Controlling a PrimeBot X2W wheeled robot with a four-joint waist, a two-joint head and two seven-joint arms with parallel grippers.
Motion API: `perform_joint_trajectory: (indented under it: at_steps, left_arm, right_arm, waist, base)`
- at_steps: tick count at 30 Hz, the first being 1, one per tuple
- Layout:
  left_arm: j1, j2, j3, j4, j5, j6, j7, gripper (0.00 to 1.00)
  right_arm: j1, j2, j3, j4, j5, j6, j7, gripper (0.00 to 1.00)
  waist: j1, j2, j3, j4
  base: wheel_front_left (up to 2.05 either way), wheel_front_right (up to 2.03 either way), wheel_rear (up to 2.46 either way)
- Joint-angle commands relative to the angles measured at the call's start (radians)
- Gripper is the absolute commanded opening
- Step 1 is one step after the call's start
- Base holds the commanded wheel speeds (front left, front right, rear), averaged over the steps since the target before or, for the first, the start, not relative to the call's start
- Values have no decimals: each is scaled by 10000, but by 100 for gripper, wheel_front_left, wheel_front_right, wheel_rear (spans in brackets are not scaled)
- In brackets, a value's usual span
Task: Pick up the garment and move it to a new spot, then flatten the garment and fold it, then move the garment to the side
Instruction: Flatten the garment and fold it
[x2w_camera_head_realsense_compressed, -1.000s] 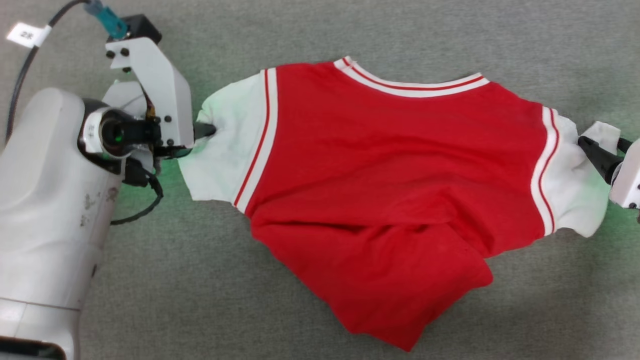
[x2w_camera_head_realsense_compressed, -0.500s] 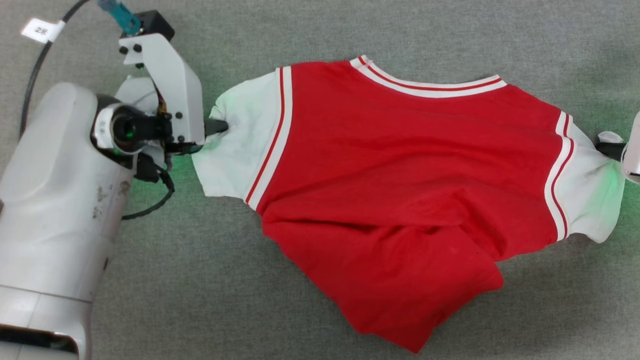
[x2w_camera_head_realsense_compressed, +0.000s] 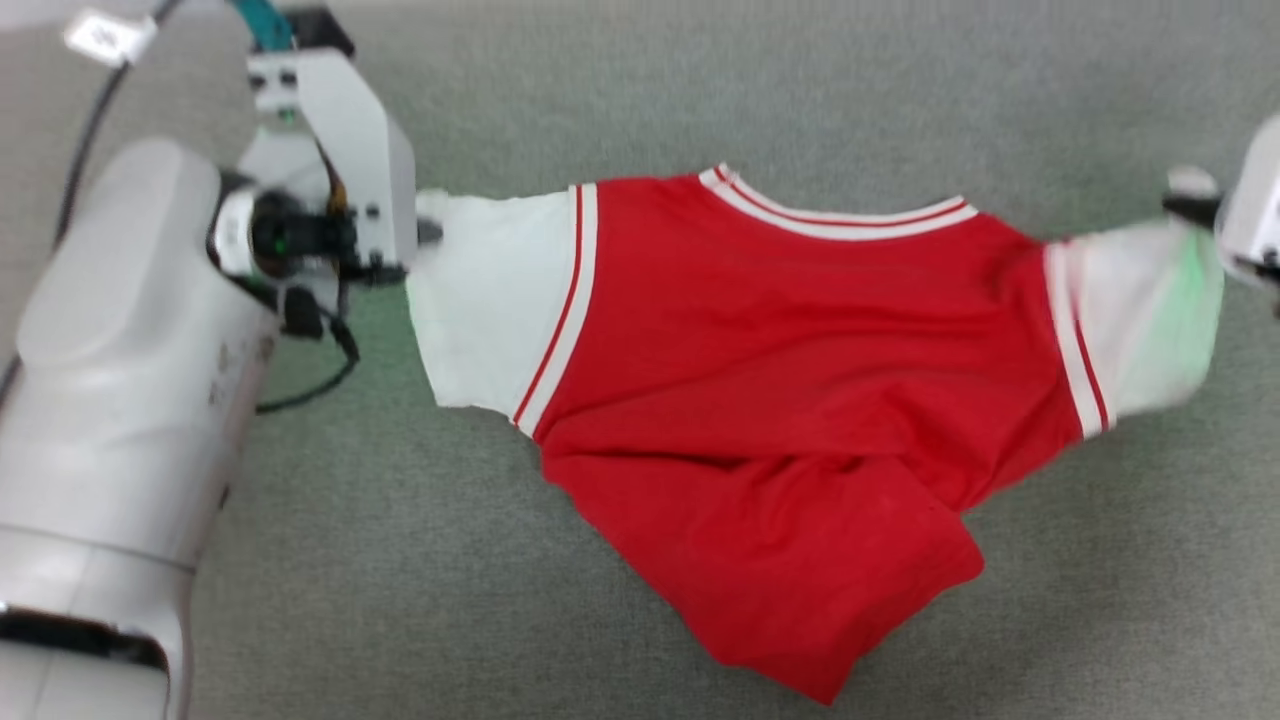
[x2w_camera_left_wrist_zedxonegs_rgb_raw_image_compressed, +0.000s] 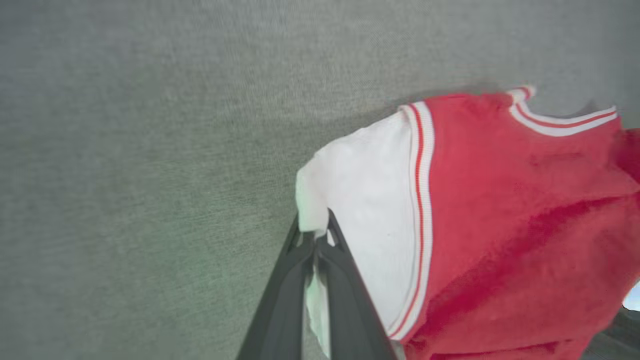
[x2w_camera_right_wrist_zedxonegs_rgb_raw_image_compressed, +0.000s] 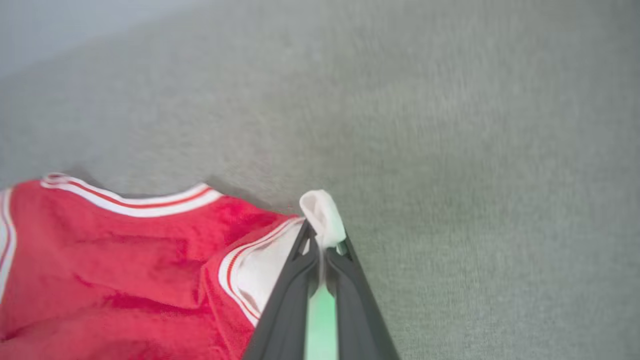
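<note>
Red jersey (x2w_camera_head_realsense_compressed: 780, 380) cloth is now pinched at both white sleeves: the right hand (x2w_camera_head_realsense_compressed: 1185, 205), open around the right sleeve (x2w_camera_head_realsense_compressed: 1140, 320) a second ago, has been shut on its tip, while the left hand (x2w_camera_head_realsense_compressed: 425, 232) is kept clamped on the left sleeve (x2w_camera_head_realsense_compressed: 490, 300). With both ends secured, the lift toward a new spot is judged to be under way. The jersey is stretched between the two hands, its crumpled lower part sagging toward the grey surface (x2w_camera_head_realsense_compressed: 400, 600).

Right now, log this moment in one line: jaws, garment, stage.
left jaws: shut on left sleeve | right jaws: shut on right sleeve | garment: stretched between them, lower hem crumpled | stage: lifting to move it, not yet folded
</note>
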Motion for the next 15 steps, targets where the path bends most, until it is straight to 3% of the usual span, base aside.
perform_joint_trajectory:
  at_steps: [1, 9, 15]
  left_arm:
    - [-174, -27, -19, 31, 100, -50, -46, 0]
    - [-1243, 118, 14, 406, 594, -151, -1229, 0]
    - [-2151, 339, 256, 674, 1015, -127, -2846, 0]
  right_arm:
    - [-198, 76, 126, -84, -54, 4, -208, 0]
    - [-1498, 355, 1331, -26, 221, 4, -2671, 0]
    - [-2504, 136, 2623, 569, 456, 2, -5039, 0]
  waist:
    - [0, 0, -649, 110]
    - [0, 0, -1794, 134]
    - [0, 0, -2462, 257]
  base:
    - [0, 0, 0]
    - [0, 0, 0]
    - [0, 0, 0]
